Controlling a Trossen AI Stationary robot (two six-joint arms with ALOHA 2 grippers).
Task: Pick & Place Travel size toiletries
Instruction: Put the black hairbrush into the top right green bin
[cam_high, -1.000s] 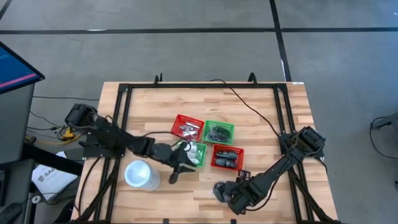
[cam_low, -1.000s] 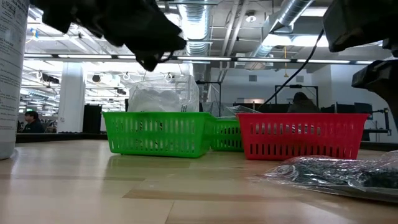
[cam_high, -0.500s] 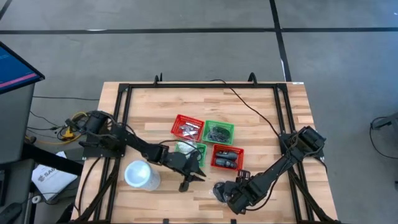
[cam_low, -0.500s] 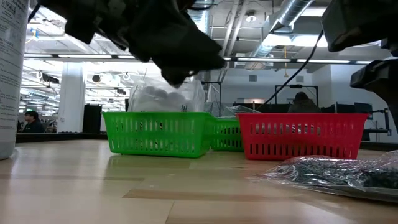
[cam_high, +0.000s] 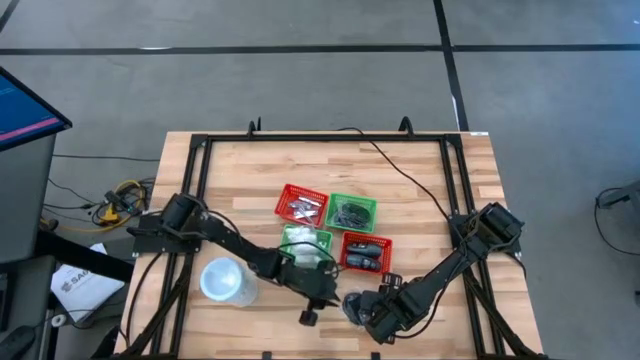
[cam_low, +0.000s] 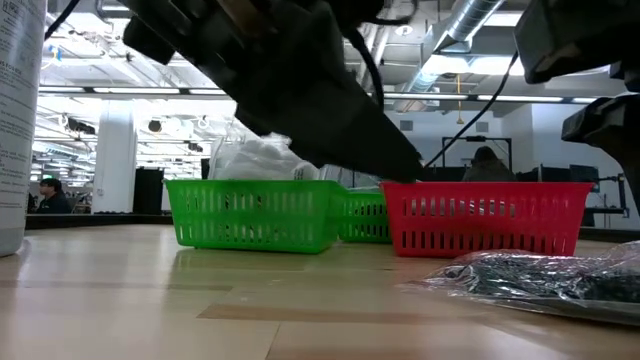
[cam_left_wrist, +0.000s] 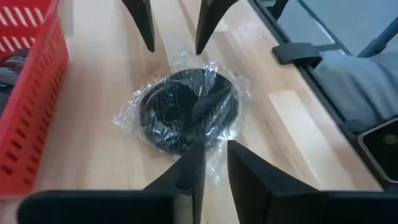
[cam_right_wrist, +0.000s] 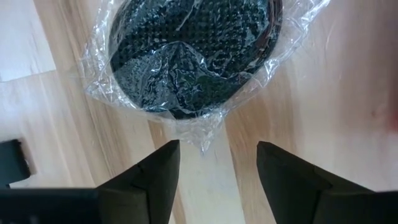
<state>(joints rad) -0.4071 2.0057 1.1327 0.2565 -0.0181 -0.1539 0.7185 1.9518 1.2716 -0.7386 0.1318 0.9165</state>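
Black round bundle (cam_right_wrist: 189, 56) in clear wrap flat on counter (cam_high: 420, 200), near front edge, between both pincers. Right pincer (cam_right_wrist: 214, 163) released, straddling wrap's tail, nearer. Left pincer (cam_left_wrist: 211, 165) narrowly parted, empty, facing opposite side. No long axis.

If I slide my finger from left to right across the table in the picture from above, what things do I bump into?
White cup → left gripper → black bundle in clear wrap → right gripper. The baskets sit farther back, so they are left out.
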